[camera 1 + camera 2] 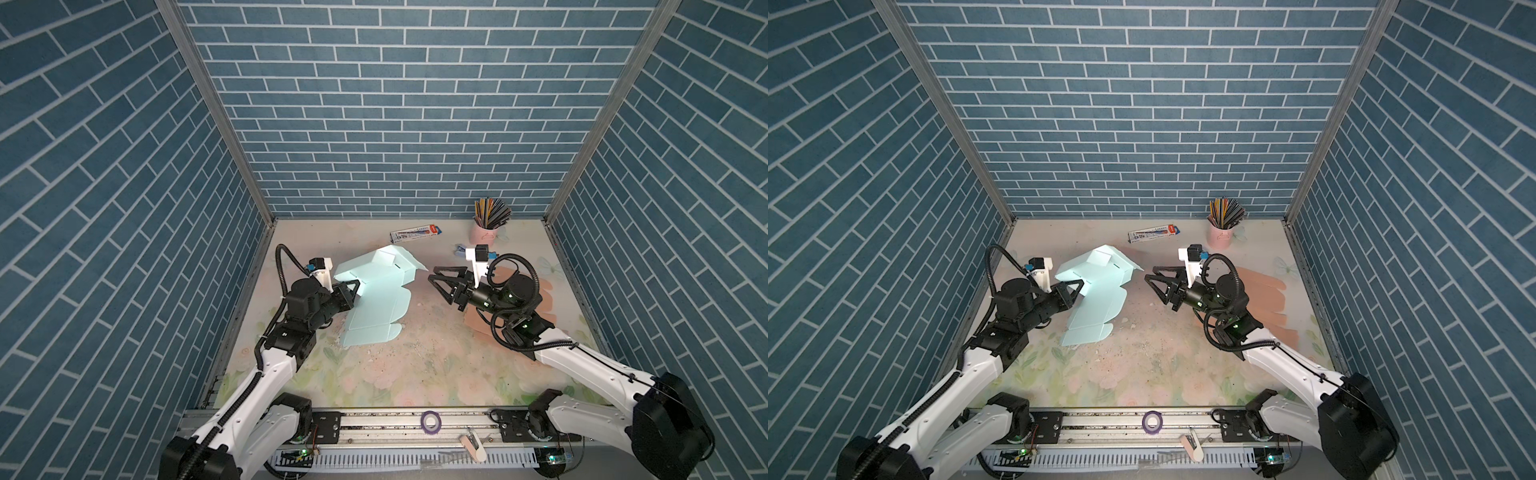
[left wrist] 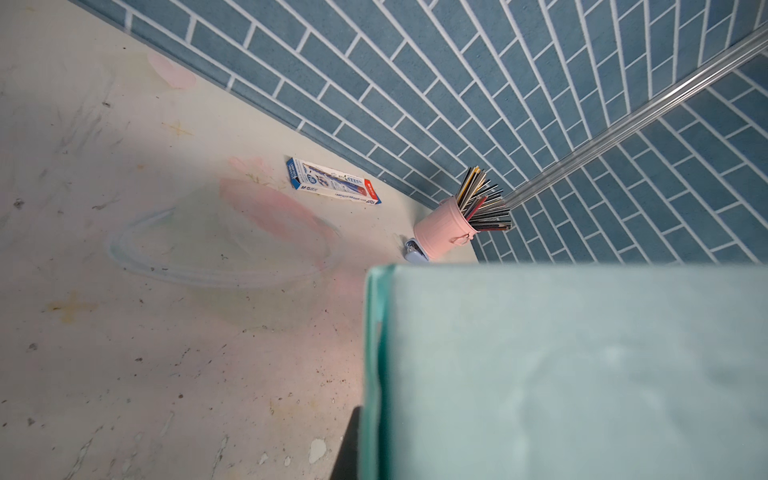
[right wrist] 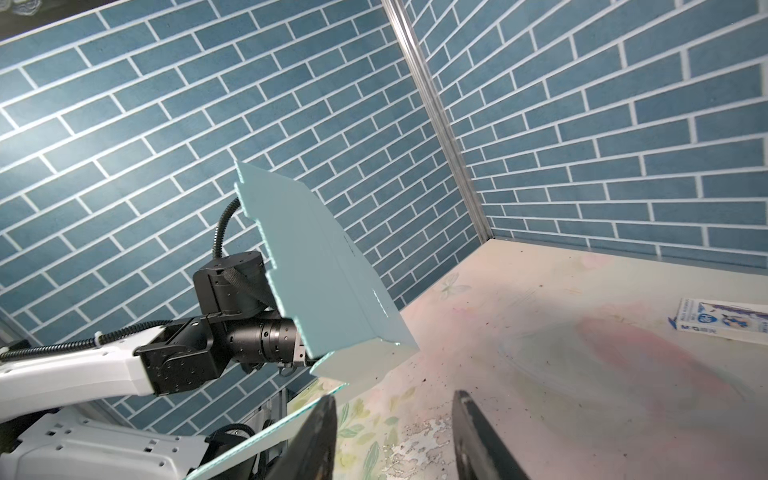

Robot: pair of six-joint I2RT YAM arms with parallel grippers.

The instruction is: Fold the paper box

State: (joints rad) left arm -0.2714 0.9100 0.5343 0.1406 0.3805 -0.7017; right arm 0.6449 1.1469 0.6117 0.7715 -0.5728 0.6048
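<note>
The paper box (image 1: 374, 299) (image 1: 1096, 295) is a pale blue-green card blank, partly folded. Its far part is lifted and its near flaps slope down to the table. My left gripper (image 1: 356, 289) (image 1: 1080, 286) is shut on the box's left edge. In the left wrist view the box (image 2: 561, 374) fills the near side, and only one dark finger (image 2: 351, 440) shows beside it. My right gripper (image 1: 432, 273) (image 1: 1150, 273) (image 3: 395, 419) stands open just right of the box's raised right corner (image 3: 324, 270), with nothing between its fingers.
A pink cup of pencils (image 1: 484, 230) stands at the back right, with a small blue stapler (image 1: 460, 250) in front of it. A pencil carton (image 1: 415, 232) lies near the back wall. A peach card sheet (image 1: 544, 291) lies under the right arm. A purple tape roll (image 1: 431, 422) sits on the front rail.
</note>
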